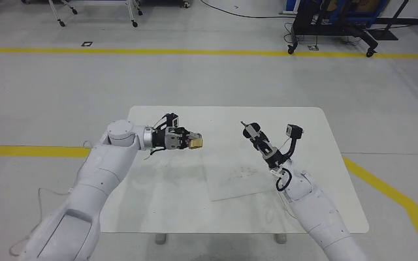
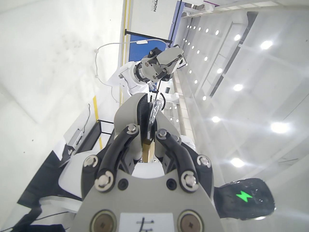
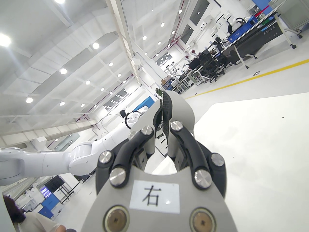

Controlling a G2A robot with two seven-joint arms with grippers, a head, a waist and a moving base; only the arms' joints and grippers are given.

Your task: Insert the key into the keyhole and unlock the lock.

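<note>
While hovering over the left half of the bench (image 1: 307, 209), grips the lock (image 1: 196, 140) in the left gripper (image 1: 189, 140), fingers (image 2: 128, 112) clenched on it. Brass body and silver shackle (image 2: 154, 111) wedged between those fingers in the left wrist view. Aimed across the bench toward the right gripper (image 1: 247, 128), well apart from it. Holds the key (image 1: 243, 124) there, fingers (image 3: 179, 112) pressed tight together on it, with just a slim tip poking out past them. Both raised off the bench surface, facing one another over its middle. Key not yet in the keyhole; keyhole itself too small to make out. Below and between the two arms, lying flat on the bench, a thin pale sheet (image 1: 232, 176) with faint dark specks.
</note>
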